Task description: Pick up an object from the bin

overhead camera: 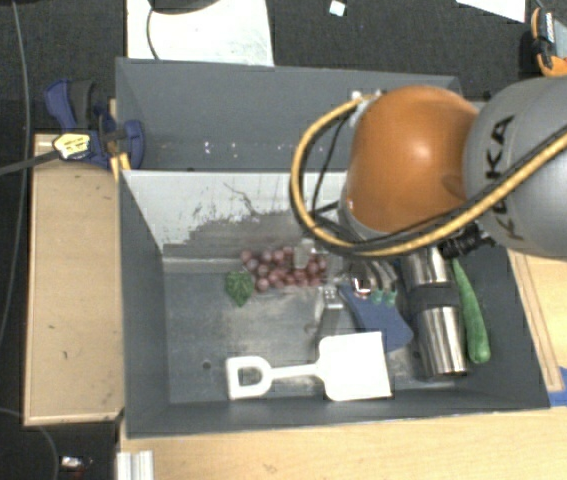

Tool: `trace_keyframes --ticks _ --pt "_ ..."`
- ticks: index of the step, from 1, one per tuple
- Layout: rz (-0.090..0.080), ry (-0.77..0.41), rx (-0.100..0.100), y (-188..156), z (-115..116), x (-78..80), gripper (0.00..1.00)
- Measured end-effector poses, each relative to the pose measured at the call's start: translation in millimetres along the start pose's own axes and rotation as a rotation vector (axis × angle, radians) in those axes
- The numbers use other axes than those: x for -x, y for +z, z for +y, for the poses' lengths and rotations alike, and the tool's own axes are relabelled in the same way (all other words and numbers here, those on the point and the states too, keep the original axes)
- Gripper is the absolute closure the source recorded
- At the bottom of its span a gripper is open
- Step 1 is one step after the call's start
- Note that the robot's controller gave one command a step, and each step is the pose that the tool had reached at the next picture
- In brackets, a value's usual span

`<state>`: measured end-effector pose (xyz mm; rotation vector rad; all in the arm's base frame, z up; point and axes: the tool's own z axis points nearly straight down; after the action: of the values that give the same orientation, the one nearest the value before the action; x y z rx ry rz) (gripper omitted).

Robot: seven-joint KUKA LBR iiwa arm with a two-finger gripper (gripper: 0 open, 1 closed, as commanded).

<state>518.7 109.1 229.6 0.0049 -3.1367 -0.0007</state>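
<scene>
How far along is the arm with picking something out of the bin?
Done: the arm is down in the bin, gripper beside the purple grapes. In hand: nothing visibly held. Left: gripping one thing and lifting it out; grapes, white shovel and metal cup lie on the floor.

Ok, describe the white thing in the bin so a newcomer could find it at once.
Look into the grey metal bin, along its floor's lower edge in the view. There lies a white toy shovel, blade right, looped handle pointing left. It is the only white thing; the blue piece and metal cylinder beside it are darker.
</scene>
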Motion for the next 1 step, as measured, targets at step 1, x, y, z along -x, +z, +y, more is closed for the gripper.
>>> trace_keyframes --ticks 1 --pt "-0.007 0.005 0.001 -3.4 -0.6 1.6 0.00"
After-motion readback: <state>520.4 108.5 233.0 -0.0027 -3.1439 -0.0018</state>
